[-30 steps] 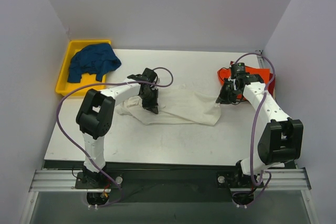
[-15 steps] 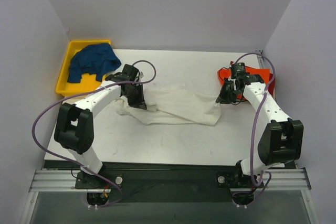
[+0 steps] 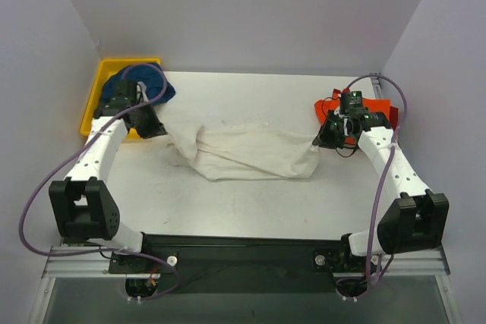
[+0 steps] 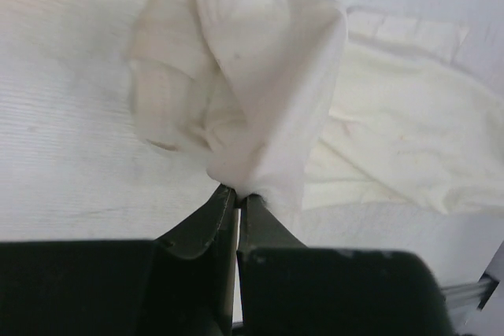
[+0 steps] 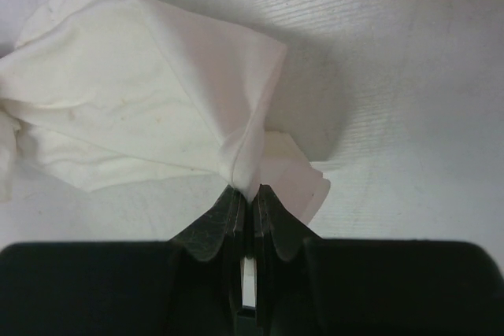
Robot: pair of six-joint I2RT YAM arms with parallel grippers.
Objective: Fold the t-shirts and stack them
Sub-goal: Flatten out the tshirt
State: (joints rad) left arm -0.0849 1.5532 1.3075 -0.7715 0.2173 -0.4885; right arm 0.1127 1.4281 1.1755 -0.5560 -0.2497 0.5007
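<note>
Left claw and right claw clamp the large off-white cloth t-shirt, unfolded; dark blue cloth t-shirt waits at 10 o'clock.

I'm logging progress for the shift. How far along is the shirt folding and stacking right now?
Likely done: the orange-red t-shirts lie in a flat pile at the far right. In hand: the left gripper and right gripper are each shut on an end of the off-white t-shirt, which is stretched out and not yet folded. Left: that fold, plus the dark blue t-shirt, crumpled in the yellow bin.
</note>
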